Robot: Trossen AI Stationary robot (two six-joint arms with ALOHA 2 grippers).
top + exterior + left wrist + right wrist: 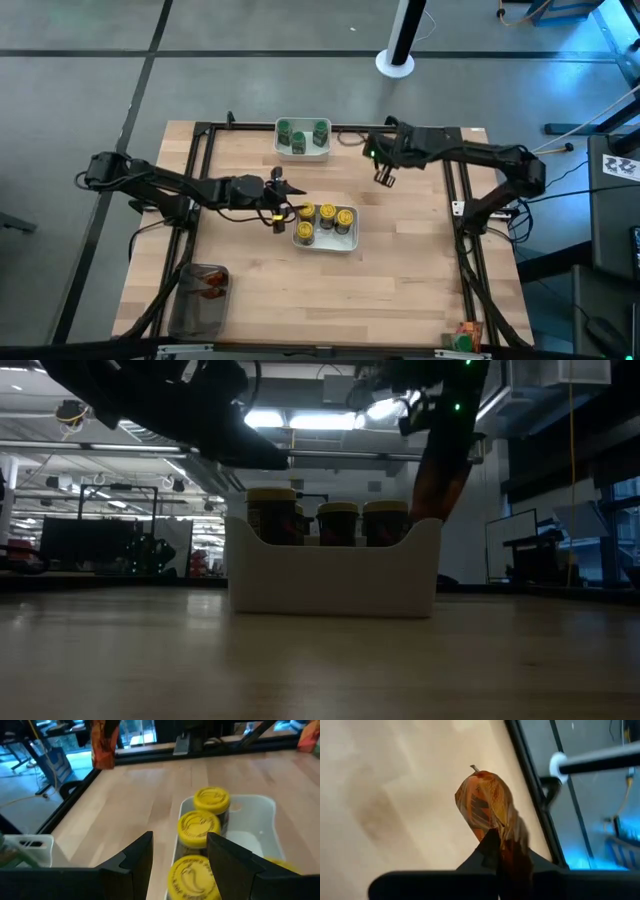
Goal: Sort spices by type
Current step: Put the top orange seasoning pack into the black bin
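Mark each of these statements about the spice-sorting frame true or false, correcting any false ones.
1. The right gripper is shut on a brown-orange packet. True.
2. The left gripper holds a green-capped jar. False: its fingers stand apart over a yellow-capped jar at the near white bowl.
3. The green-capped jars sit in the far white bowl. True.
4. The clear tray at the table's near left corner holds yellow-capped jars. False: it holds brown-orange items.
5. The two white bowls touch each other. False: bare table lies between them.
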